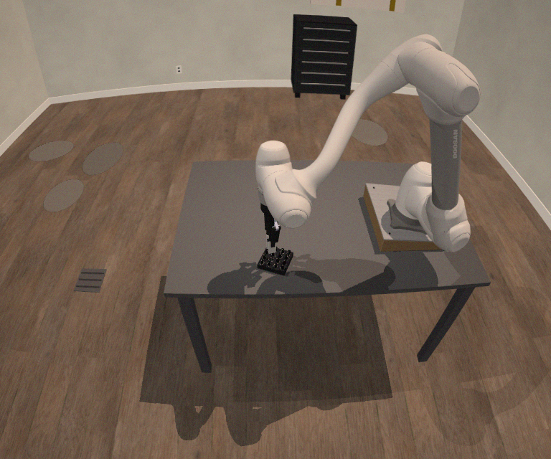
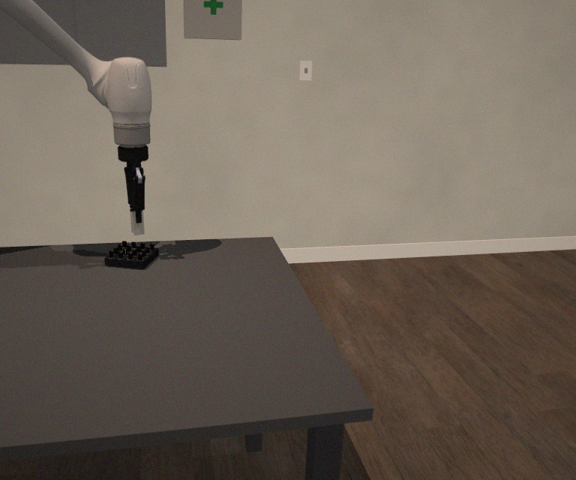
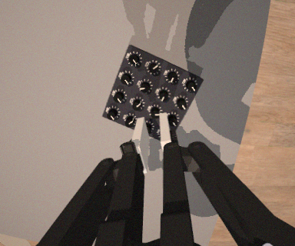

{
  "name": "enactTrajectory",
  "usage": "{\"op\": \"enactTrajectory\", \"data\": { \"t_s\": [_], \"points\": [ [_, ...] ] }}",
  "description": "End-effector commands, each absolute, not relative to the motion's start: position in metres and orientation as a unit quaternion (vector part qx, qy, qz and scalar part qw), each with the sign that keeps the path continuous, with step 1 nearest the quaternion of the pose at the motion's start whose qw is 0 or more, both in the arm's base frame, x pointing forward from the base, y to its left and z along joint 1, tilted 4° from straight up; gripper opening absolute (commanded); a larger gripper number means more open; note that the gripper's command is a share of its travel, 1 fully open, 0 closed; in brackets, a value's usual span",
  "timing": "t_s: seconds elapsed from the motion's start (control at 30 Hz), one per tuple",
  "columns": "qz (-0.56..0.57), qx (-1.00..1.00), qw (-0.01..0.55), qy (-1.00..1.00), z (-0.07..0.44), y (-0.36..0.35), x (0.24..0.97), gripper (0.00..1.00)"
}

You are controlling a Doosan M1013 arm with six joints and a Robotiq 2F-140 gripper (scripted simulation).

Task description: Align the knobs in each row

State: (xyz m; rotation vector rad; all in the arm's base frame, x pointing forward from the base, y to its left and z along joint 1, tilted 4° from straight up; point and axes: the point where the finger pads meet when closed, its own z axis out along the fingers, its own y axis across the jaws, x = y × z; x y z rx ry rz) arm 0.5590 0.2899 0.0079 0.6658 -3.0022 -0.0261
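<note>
knob box (image 1: 275,261) (image 2: 131,260) (image 3: 153,92) lies below the hand (image 1: 271,249) (image 2: 137,233) (image 3: 154,126), apart from it.

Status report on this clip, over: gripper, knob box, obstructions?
Gripper slightly open, empty, above knob box. Knob box on table. Fingers block wrist view of some knobs.

The smooth white-and-grey jointed arm (image 1: 341,124) (image 2: 53,34) arches high, its wrist (image 1: 283,190) (image 2: 130,95) bent downward. Its slim black two-fingered gripper (image 1: 271,249) (image 2: 137,232) (image 3: 154,126) points down, pale-tipped jaws slightly parted and empty.
</note>
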Motion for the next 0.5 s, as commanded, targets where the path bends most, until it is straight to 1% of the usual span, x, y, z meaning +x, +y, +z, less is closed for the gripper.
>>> {"op": "enactTrajectory", "data": {
  "t_s": [0.0,0.47],
  "points": [
    [-0.017,0.292,0.033,-0.956,0.0098,0.2899,0.5591,0.12],
    [-0.024,0.513,0.028,-0.858,0.0156,0.2899,0.5595,0.12]
  ]
}}
